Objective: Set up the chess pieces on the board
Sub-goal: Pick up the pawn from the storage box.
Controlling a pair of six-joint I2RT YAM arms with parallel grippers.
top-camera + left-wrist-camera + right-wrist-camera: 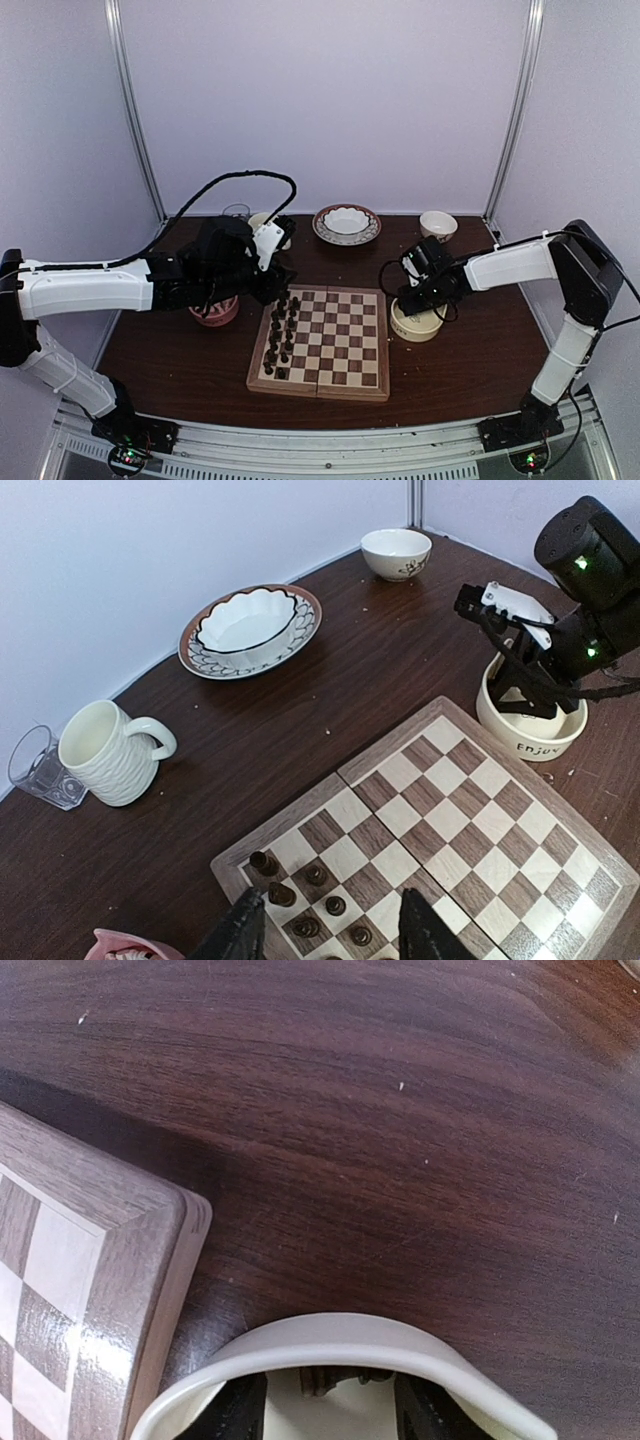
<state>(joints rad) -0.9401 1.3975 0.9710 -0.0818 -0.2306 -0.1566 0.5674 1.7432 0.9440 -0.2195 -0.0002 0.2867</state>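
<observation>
Dark brown turned chess pieces (282, 335): two rows along left edge of square chequered wooden board (345, 345); dark side looks near complete. Right-hand rows not yet filled; roughly half left. Board mid dark wooden table (470, 350), toward near edge. Left pincer (330, 932): jaws apart, empty, over board's far-left corner. Right pincer (330, 1415): jaws apart, dipped in cream bowl (330, 1338) beside board's right edge.

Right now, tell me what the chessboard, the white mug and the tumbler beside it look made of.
Chessboard: wood or veneer, satin finish; grain runs through light and dark squares and the border.
White mug: probably glazed ceramic; opaque cream body, ribbed relief, soft sheen.
Tumbler: clear glass, possibly plastic; the table shows through its walls.
</observation>
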